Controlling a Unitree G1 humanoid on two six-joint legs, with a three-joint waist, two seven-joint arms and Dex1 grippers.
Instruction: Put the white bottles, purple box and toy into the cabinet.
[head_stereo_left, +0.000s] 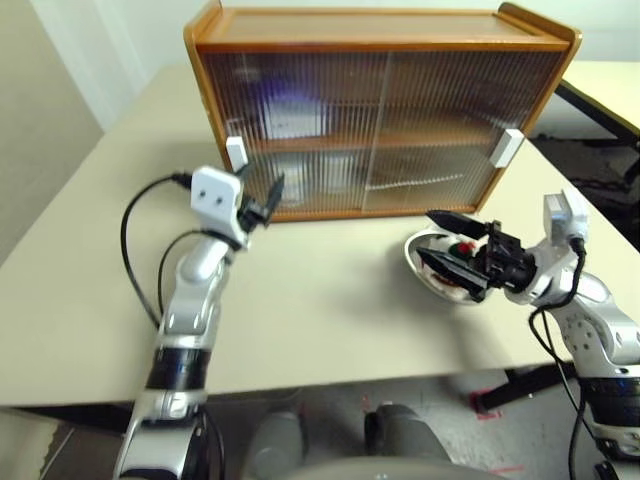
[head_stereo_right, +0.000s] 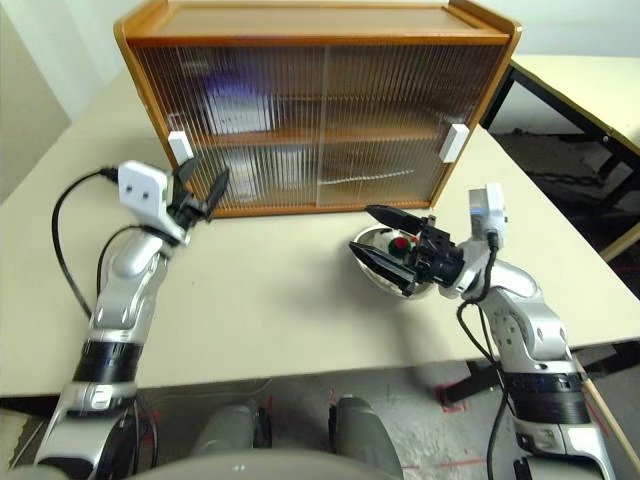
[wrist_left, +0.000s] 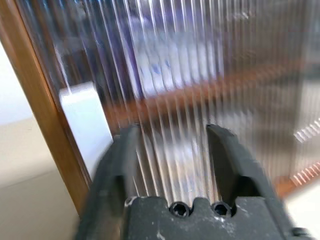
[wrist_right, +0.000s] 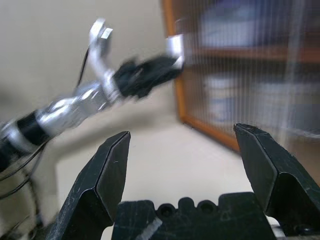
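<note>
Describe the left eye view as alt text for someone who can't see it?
A closed wooden cabinet with ribbed sliding doors stands on a beige table. The left gripper hovers open near its left white handle; the right gripper hangs open over a steel bowl.

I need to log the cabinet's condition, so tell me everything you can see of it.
The cabinet is orange-brown wood, wide and low, standing upright on the beige table. Two ribbed translucent sliding doors are both shut, each with a white handle at its outer edge. Through the ribs show an inner shelf and blurred white and purple shapes behind the left door. The left claw is open just beside the left handle.
</note>
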